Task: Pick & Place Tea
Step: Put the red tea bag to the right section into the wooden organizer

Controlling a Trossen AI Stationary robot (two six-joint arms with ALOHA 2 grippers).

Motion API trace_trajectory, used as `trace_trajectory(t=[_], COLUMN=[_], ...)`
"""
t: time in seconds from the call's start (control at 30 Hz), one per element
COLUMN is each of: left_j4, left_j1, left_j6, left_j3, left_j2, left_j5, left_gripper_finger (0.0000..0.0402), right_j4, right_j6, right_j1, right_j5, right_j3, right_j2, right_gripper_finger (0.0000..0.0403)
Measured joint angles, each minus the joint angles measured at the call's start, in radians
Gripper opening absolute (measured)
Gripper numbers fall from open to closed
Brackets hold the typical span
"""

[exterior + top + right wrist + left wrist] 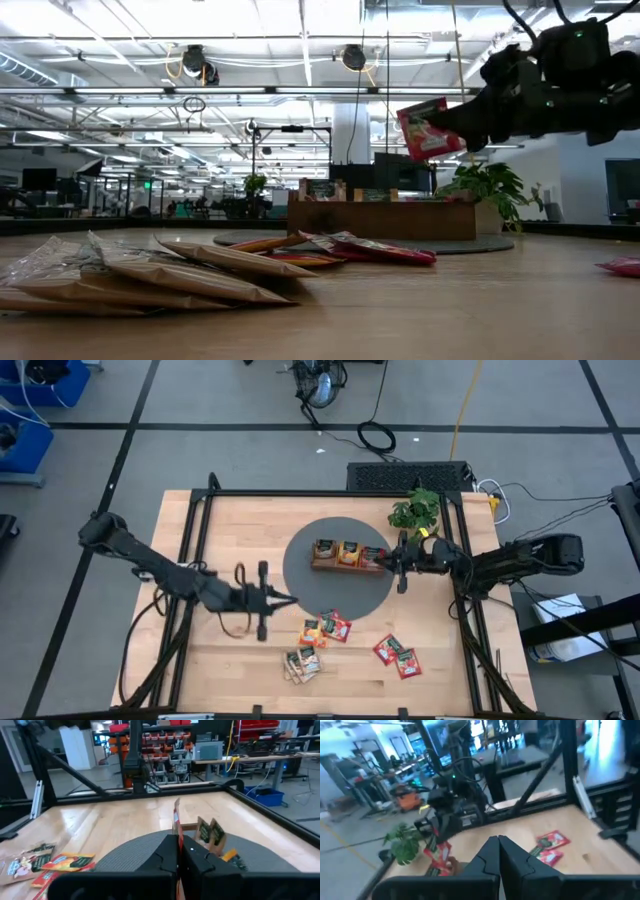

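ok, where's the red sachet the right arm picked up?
The red sachet is pinched in the right claw, held in the air over the right end of the wooden tray, beside the plant.

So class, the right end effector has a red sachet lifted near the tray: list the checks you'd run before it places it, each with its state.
1. Red sachet pinched in the right end effector: ok.
2. Sachet clear of the table: ok, low view shows it lifted.
3. Sachet over the tray: ok, above its right end.
4. Target compartment has space: cannot tell.
5. Left end effector out of the way: ok, shut, left of the loose sachets.
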State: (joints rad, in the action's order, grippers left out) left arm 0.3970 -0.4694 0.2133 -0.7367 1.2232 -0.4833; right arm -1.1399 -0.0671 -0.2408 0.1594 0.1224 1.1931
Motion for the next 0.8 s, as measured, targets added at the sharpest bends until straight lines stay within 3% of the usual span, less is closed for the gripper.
trace_trajectory(t=[0.1,0.23,0.37,0.5,0.63,0.8], left_j4=[0.160,0.375,0.486,0.556,0.556,0.551], left_j1=[0.038,0.055,0.068,0.070,0.070,0.070], left_j6=[-0.017,-0.009,-0.018,-0.016,-0.013,-0.008], left_j3=[0.119,0.260,0.351,0.374,0.372,0.372], left_j2=[-0.024,-0.017,0.004,0.001,0.001,0.001], left_j5=[0.122,0.135,0.134,0.140,0.162,0.168], left_gripper_finger=[0.0010,0.0004,0.0013,0.0017,0.0004,0.0016], right_j4=[-0.005,0.050,0.124,0.116,0.108,0.089], right_j6=[-0.020,-0.049,-0.058,-0.080,-0.152,-0.138], right_j1=[-0.039,-0.065,-0.067,-0.066,-0.057,-0.021], right_j5=[0.026,-0.020,-0.088,-0.156,-0.163,-0.214], right_j3=[0.002,0.001,0.001,0.001,0.001,0.001], right_j2=[0.000,0.000,0.001,0.016,0.046,0.081], right_gripper_finger=[0.0000,0.0000,0.0000,0.0000,0.0000,0.0000])
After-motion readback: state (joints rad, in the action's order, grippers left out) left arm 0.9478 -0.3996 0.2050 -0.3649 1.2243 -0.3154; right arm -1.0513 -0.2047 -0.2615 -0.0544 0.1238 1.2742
